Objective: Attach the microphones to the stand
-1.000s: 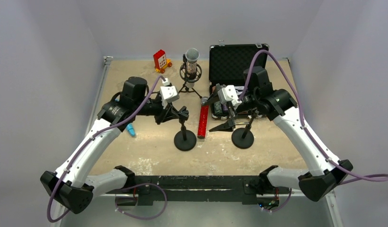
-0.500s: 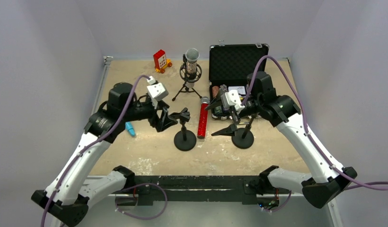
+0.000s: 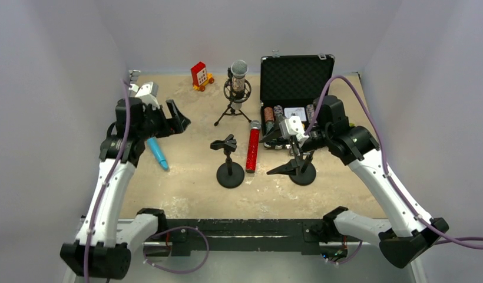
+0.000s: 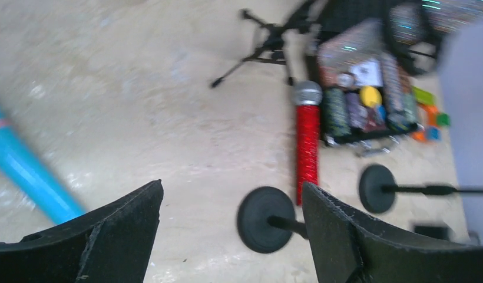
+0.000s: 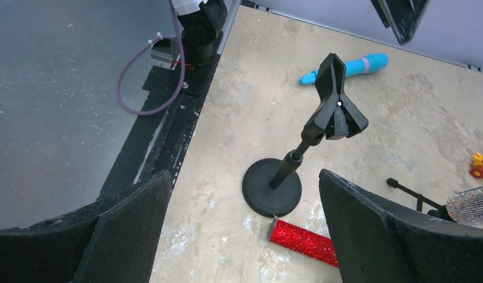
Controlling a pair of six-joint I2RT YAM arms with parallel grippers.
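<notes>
Your left wrist view is smeared throughout. In it the blue microphone runs off the left edge, and what lies in the case can still be told apart. In your right wrist view the bottom edge cuts the red microphone, so its head is unseen. From above, the right gripper hides the top of the right stand.

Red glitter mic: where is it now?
Top view: the red glitter mic lies flat mid-table between the left round-base stand and the right round-base stand, closer to the left, mesh head toward the far edge.
</notes>
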